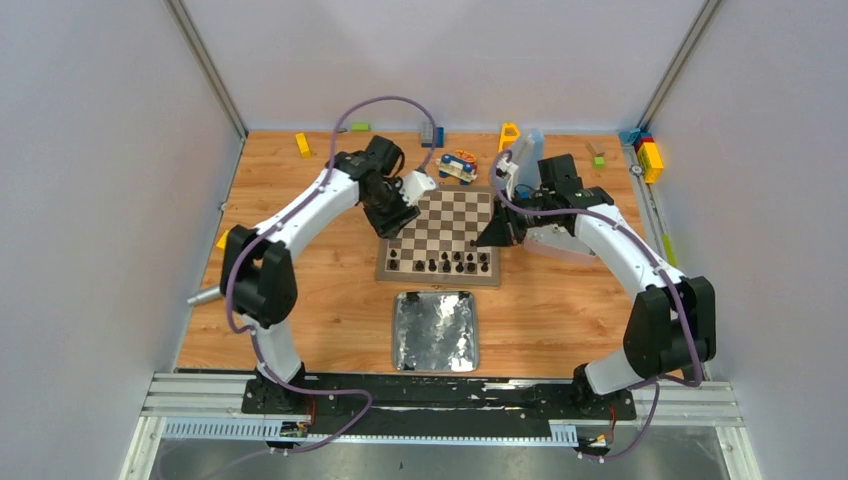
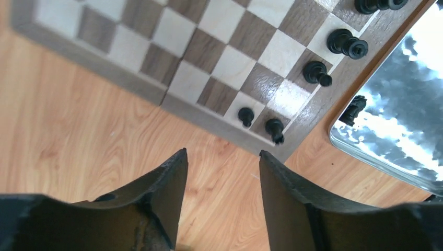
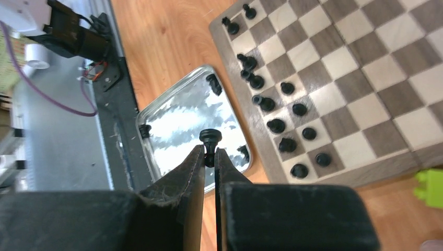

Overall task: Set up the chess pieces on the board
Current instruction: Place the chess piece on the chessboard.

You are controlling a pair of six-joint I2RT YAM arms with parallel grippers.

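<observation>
Chess pieces (image 3: pixel 213 81) lie in the shiny tray (image 1: pixel 435 345) closest to me, just a few of them. Behind the tray sits the board (image 1: pixel 455 215). More pieces stand in two short rows along its near edge, packed close together.

The right gripper (image 3: pixel 210 151) is pinched tight on one little black piece (image 3: pixel 210 137). It holds the piece just under its round head with only the very tips. It hangs by the right side of the board. That is not much to hold on to, so I think the little black piece could slip or twist and fall. On the way down, the fat fingers might also bump the crowded rows and tip some pieces over.

The left gripper (image 2: pixel 222 152) is about half open and holds nothing. It hangs over the bare table (image 1: pixel 300 300), just beside the board's near left corner. Two corner pieces (image 2: pixel 274 129) stand there. If it swings sideways, it could knock them flat.

Both arms lean in over the same board, so they might bump each other.

Far at the back lie coloured toy blocks (image 1: pixel 650 155), well apart from all this.
</observation>
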